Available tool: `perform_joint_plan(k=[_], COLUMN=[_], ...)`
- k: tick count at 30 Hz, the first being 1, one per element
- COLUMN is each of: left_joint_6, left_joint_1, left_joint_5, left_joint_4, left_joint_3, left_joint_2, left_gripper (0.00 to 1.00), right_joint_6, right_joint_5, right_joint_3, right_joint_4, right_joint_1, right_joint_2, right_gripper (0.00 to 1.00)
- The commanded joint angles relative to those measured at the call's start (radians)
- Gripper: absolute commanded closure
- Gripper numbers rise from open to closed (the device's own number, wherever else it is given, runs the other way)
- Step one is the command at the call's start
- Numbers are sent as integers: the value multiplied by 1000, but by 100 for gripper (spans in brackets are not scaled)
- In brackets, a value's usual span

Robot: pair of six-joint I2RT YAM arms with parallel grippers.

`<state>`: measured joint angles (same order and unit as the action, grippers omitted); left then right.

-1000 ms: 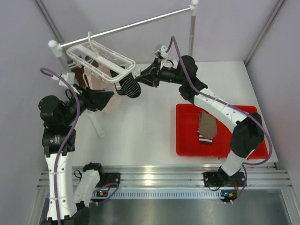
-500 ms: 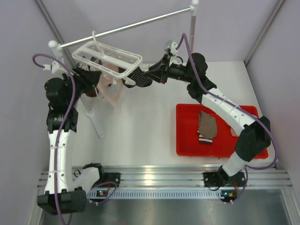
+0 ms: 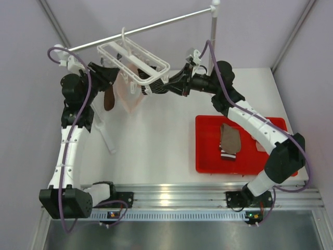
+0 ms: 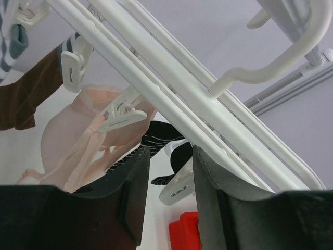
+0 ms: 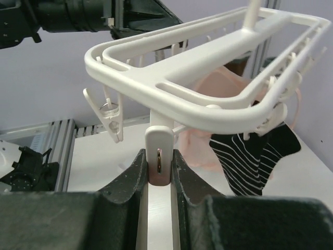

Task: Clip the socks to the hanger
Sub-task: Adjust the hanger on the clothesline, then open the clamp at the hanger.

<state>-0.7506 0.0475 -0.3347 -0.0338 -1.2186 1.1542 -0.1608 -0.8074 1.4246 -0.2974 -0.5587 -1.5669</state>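
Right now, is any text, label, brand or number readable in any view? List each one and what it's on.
No readable text in any view.
The hanger, the striped sock and the red tray: no print.
The clip in the right gripper: plain white, no marking.
The arm-base boards: only lit spots show, too small to read.

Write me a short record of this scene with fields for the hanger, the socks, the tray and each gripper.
hanger: white hanger, hooked on the rail
socks at hanger: brown sock, black striped sock; also a pink garment
sock waiting: second brown sock, lying in the red tray
left gripper: fingers apart, just under the hanger frame
right gripper: shut on a white clip of the hanger
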Motion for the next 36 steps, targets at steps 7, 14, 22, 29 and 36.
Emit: perform_joint_plan(k=[7, 14, 22, 29, 36], left_joint_6=[105, 256, 347, 278, 175], left_joint_1=[-98, -97, -95, -97, -121], left_joint_5=[68, 79, -312, -524, -579], left_joint_4=[100, -119, -368, -417, -348], left_joint_3=[-71, -52, -85, -102, -82], left_joint_2=[-8, -186, -292, -291, -265], left_gripper=[44, 26, 21, 25, 27], right_joint_6=[-3, 6, 84, 136, 185], right_joint_5=[-99, -78, 0, 172, 263], right_joint_3=[22, 53, 86, 43, 19], right_joint_4=[-2, 43, 167, 202, 190], right_joint_1=[-30, -44, -84, -135, -198], right_joint_2=[42, 36, 47, 97, 108], right_gripper=[100, 100, 100, 100, 100])
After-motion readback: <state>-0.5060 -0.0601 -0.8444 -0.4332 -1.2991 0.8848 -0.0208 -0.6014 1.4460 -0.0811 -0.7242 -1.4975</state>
